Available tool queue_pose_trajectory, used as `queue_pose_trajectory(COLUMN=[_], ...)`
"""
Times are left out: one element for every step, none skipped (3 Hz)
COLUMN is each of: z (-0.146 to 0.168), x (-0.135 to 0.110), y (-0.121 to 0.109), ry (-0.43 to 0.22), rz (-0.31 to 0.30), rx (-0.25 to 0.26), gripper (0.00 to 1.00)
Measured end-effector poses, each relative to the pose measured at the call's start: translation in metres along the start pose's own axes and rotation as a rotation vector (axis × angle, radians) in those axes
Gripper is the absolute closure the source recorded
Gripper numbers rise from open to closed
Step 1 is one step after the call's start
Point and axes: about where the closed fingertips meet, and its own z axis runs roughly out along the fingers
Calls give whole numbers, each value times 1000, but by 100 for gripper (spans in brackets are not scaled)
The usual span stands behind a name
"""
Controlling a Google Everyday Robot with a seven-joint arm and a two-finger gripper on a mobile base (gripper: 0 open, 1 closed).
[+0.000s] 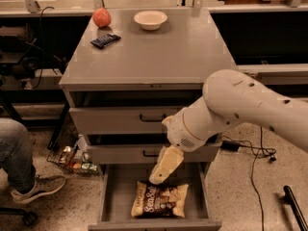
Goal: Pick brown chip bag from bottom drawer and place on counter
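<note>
Bag [160,200] lies flat, label up, in the open bottom drawer [118,192], reachable from above. Gripper [159,177] hangs just above bag's top edge, pointing down, likely for a grasp; open or closed, can't tell. Counter [159,57], well above bag, is the drop spot.

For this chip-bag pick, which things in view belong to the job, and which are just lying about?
Job:
- brown chip bag, lying in the open bottom drawer
- counter
- gripper, over the drawer, close above the bag

Lying about:
- red apple, white bowl and dark blue candy bar, all on the counter
- person's shoe, on the floor
</note>
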Motion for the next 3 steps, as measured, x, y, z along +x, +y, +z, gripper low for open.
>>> queue_pose_trajectory(z=[44, 111, 111], x=[31, 75, 75], y=[5, 6, 6], ry=[5, -25, -25], rz=[6, 93, 93], rx=[-26, -80, -80], gripper=[0, 0, 0])
